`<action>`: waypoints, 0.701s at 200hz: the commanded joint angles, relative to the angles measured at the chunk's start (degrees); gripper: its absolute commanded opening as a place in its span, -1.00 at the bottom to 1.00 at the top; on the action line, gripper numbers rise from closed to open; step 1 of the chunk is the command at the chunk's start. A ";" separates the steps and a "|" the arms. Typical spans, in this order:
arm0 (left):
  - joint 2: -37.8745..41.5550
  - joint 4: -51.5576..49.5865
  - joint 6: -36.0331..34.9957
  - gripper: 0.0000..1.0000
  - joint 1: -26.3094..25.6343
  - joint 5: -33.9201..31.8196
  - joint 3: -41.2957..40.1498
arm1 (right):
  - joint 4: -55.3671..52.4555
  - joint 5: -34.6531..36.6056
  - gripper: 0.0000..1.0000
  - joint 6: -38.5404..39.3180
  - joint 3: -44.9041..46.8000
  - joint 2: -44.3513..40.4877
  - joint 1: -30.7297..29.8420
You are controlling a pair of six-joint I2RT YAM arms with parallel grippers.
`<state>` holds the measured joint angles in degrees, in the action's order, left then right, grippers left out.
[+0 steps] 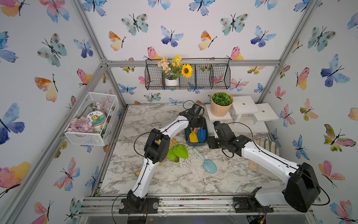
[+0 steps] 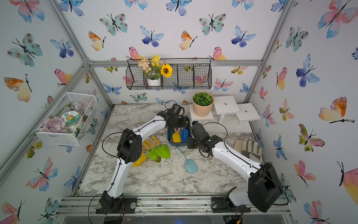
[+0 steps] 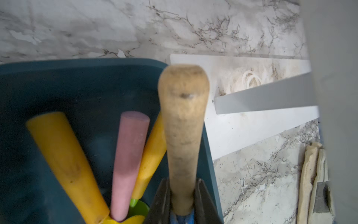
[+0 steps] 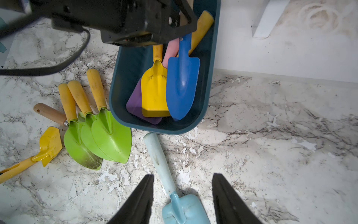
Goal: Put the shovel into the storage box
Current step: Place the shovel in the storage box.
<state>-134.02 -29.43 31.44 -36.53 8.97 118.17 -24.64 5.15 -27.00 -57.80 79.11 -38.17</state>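
Left wrist: left end effector (image 3: 183, 195) clamped on shovel (image 3: 183, 126) (handle above storage box (image 3: 77, 81)).

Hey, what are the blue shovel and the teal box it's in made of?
The blue shovel: blade looks like painted metal, glossy with a pressed ridge; its handle looks like bare wood, matte and scuffed. The storage box: probably moulded plastic, smooth dark teal walls, rounded corners.

Soft even light, seemingly blurred foreground

Teal storage box (image 4: 124, 77); blue shovel (image 4: 182, 83); yellow shovel (image 4: 154, 93); pale-blue shovel (image 4: 160, 161); grey-veined white marble table (image 4: 271, 135).
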 commanded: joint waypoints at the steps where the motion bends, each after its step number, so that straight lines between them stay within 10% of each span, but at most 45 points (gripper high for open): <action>1: -1.22 1.10 -1.98 -0.75 -0.55 0.45 -0.01 | -0.85 1.45 0.07 -0.11 0.08 0.07 0.47; 140: 1.38 1.90 -3.73 -0.12 -0.82 -1.14 -3.39 | -0.32 1.18 0.07 -0.57 0.19 0.34 0.71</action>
<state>-135.81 -27.94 28.62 -37.26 8.86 116.77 -24.75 5.15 -27.03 -57.80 79.13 -37.80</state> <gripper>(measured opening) 0.437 0.534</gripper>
